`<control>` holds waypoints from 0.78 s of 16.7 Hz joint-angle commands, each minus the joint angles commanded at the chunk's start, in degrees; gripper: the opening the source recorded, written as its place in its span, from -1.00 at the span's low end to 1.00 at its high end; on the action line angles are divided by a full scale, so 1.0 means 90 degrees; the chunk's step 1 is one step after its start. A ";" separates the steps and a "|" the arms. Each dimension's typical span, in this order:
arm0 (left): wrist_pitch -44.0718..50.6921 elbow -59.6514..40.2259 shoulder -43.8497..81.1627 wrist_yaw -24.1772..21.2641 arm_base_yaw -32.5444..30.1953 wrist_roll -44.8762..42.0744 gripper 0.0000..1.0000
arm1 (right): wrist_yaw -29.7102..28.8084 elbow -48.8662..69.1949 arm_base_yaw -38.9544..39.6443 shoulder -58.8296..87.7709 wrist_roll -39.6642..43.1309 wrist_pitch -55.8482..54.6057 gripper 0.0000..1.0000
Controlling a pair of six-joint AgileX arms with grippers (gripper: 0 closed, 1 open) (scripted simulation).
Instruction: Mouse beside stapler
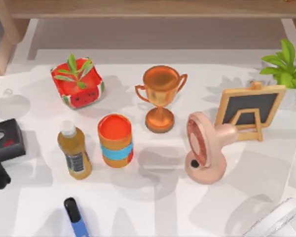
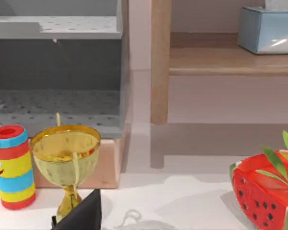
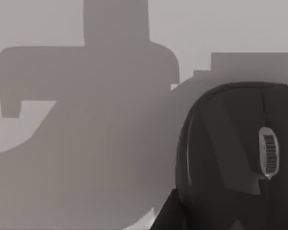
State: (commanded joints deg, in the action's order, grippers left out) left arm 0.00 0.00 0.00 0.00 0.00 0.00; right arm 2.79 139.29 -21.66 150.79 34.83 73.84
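A black mouse [image 3: 235, 158] with a grey scroll wheel lies close under the right wrist camera, on a pale surface crossed by the arm's shadow. The stapler [image 1: 75, 217], blue with a black tip, lies at the table's front edge, left of centre. My right arm [image 1: 276, 219] shows as a pale bar at the front right corner. My left gripper [image 1: 5, 140], black with a red mark, rests at the table's left edge; a dark part of it [image 2: 81, 213] reaches into the left wrist view.
Across the middle stand a juice bottle [image 1: 75, 153], a red and blue can [image 1: 115, 140], a copper trophy [image 1: 160, 96] and a pink fan-like stand [image 1: 204, 148]. Behind them are a watermelon planter [image 1: 78, 81], a small chalkboard easel [image 1: 250, 108] and a green plant [image 1: 286, 64].
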 joint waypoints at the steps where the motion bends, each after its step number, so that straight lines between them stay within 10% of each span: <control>1: 0.0000 0.0000 0.0000 0.0000 0.0000 0.0000 1.00 | 0.0000 0.0000 0.0000 0.0000 0.0000 0.0000 -1.00; 13: 0.0000 0.0000 0.0000 0.0000 0.0000 0.0000 1.00 | -0.0138 -0.0900 0.0929 -0.2876 -0.2170 0.0527 -1.00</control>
State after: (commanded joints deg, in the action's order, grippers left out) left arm 0.00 0.00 0.00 0.00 0.00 0.00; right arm 1.55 131.20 -13.30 124.91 15.30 78.58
